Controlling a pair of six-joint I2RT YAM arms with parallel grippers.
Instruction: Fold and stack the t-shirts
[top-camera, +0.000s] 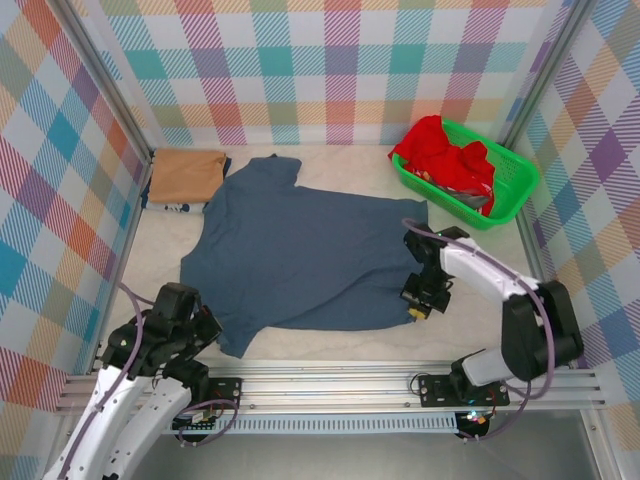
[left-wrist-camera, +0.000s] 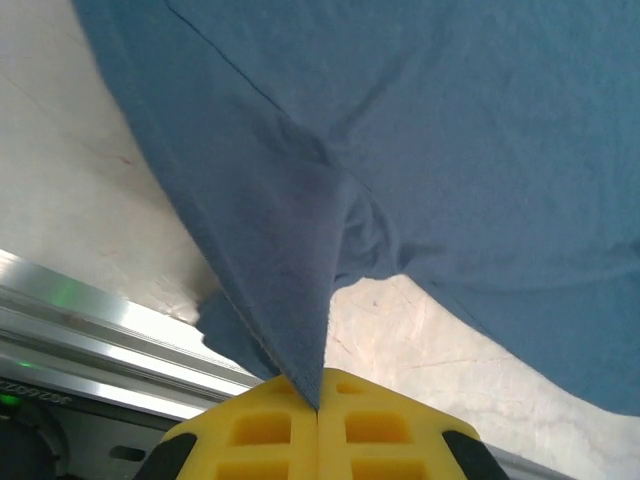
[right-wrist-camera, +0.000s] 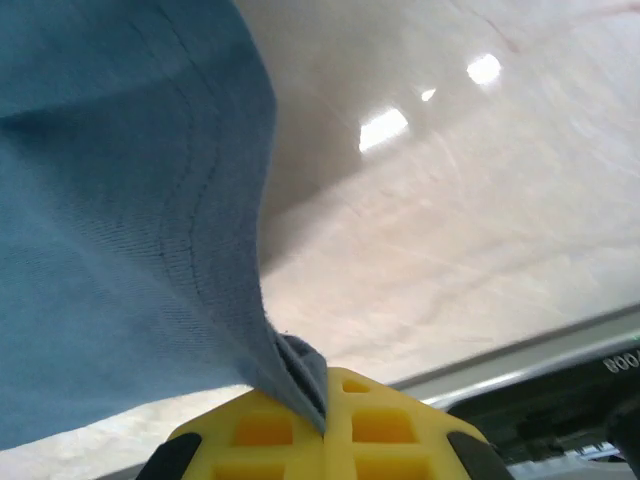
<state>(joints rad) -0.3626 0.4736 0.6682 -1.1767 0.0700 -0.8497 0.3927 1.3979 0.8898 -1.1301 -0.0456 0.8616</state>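
Blue t-shirt (top-camera: 310, 255): spread mid-table, unfolded. Left gripper (left-wrist-camera: 318, 400) clamped on its 7 o'clock corner; right gripper (right-wrist-camera: 327, 408) clamped on its 4 o'clock hem. Tan t-shirt (top-camera: 187, 175): apparently folded, at 10 o'clock. Red t-shirt (top-camera: 440, 150): heaped in basket (top-camera: 515, 190), 2 o'clock. Progress judged early: two left to fold and stack.

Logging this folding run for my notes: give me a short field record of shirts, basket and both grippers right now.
blue t-shirt: spread mostly flat on table
tan t-shirt: folded, far left
red t-shirt: heaped in green basket, far right
left gripper: shut on blue t-shirt, near-left corner
right gripper: shut on blue t-shirt, near-right corner
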